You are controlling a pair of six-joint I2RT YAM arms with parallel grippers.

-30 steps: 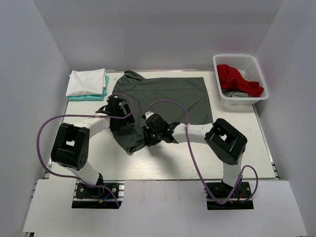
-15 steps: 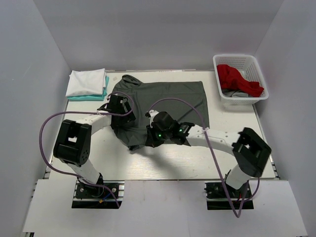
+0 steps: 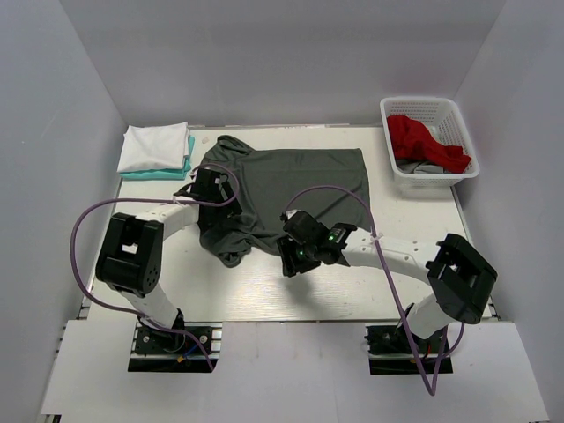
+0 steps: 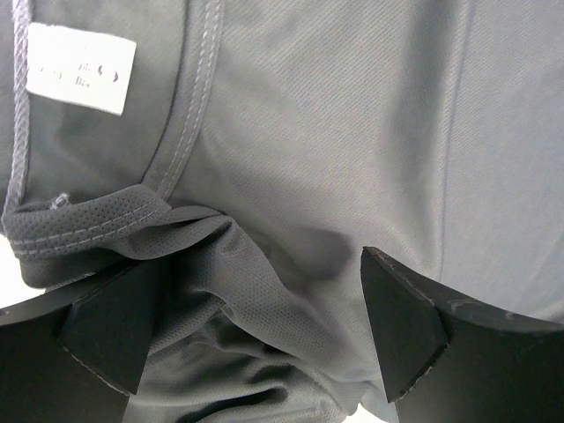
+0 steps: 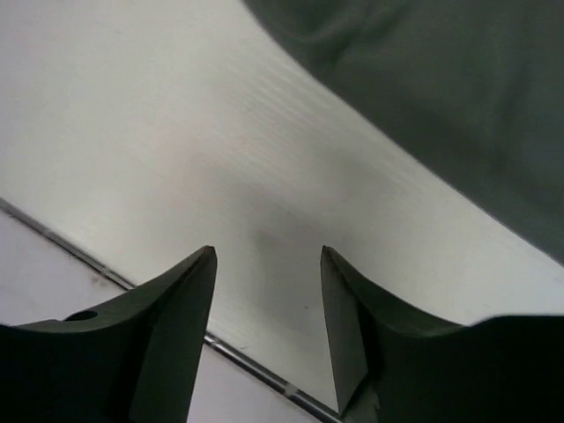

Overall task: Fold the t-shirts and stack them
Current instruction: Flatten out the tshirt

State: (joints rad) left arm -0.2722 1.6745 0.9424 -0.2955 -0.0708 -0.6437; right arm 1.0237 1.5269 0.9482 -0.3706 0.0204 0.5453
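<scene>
**Dark grey t-shirt half-gathered on the surface, both claws apart**

A dark grey t-shirt [image 3: 300, 181] is laid out across the middle of the white surface [image 3: 264, 295], reaching towards the far edge. Its right part is spread flat, while its left near part is bunched into folds.

The left claw [image 3: 211, 192] is set over that bunched part. In the left wrist view its fingers [image 4: 401, 326] are held wide apart, with rumpled grey cloth lying between them and nothing clamped. The stitched collar [image 4: 189, 97] and a white label [image 4: 79, 55] are seen just beyond.

The right claw [image 3: 293, 263] is placed just beside the shirt's near edge, above bare surface. Its fingers [image 5: 172, 308] are likewise parted and nothing is held between them; the shirt's edge is seen at the upper right of that view.

At the far left corner a folded white t-shirt [image 3: 154, 145] is stacked on a folded teal t-shirt [image 3: 167, 173]. At the far right corner a red t-shirt [image 3: 423, 141] is heaped in a white lattice basket [image 3: 384, 110].
</scene>
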